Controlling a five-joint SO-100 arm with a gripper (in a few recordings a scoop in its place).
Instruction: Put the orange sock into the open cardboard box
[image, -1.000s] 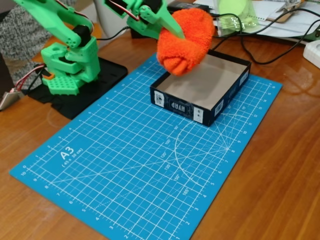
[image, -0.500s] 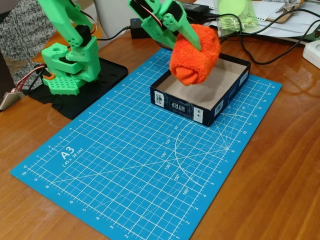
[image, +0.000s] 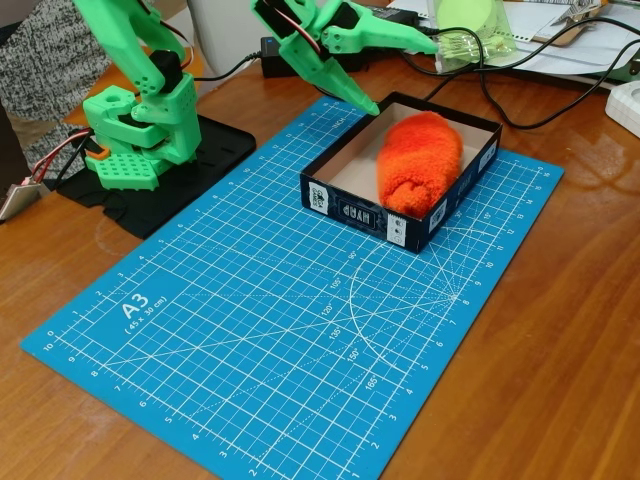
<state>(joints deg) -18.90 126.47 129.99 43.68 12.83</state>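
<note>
Orange sock lies in box, below spread fingers.

One orange sock is counted, lying below and in front of the open jaws, inside the one open cardboard box that is seen. One green arm is counted, on one black base plate, and one pair of jaws is carried by it, spread wide above the box's far corner. One blue cutting mat is seen on the wooden surface. Behind the jaws, one translucent green container is counted among several black cables; their exact number cannot be told.
</note>
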